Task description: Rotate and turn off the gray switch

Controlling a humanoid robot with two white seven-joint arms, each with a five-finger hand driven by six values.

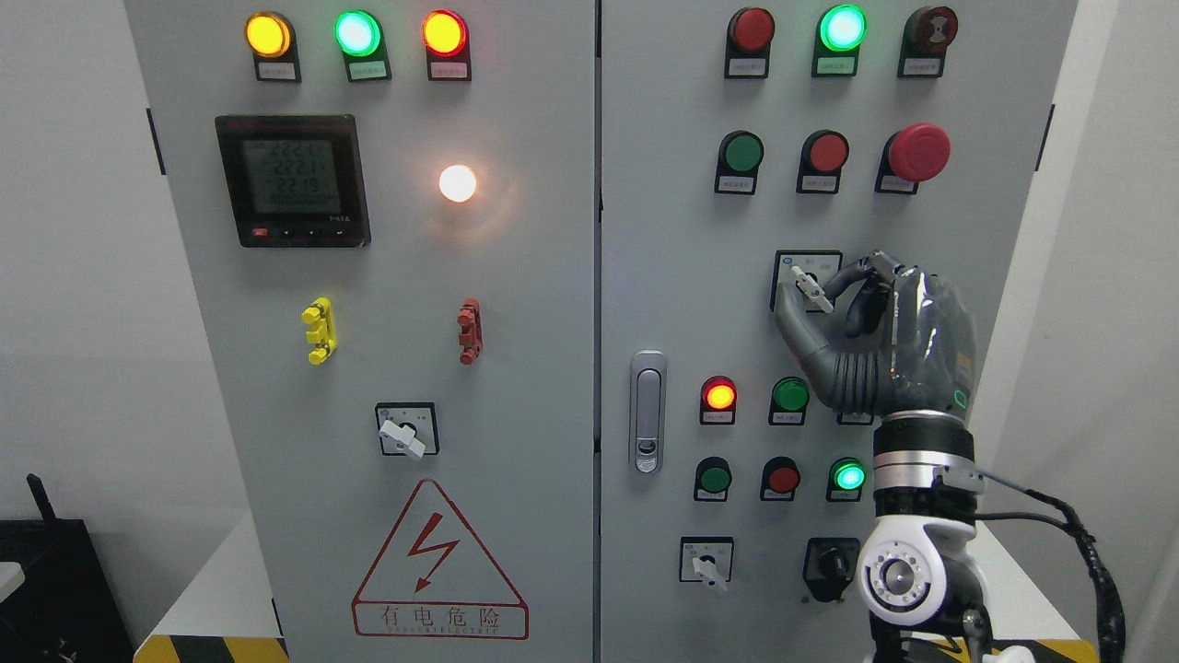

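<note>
The gray rotary switch (811,287) sits on a black square plate on the right cabinet door, its pale handle tilted with its top toward the upper left. My right hand (815,293) rises from the lower right, thumb below-left of the handle and a finger curled over its right side, pinching it. The fingers hide the plate's lower right part. My left arm does not show.
Similar gray switches sit on the left door (403,433) and low on the right door (706,565), beside a black knob (832,564). A red mushroom button (917,152), lit lamps, push buttons, a door handle (647,412) and a meter (292,180) surround them.
</note>
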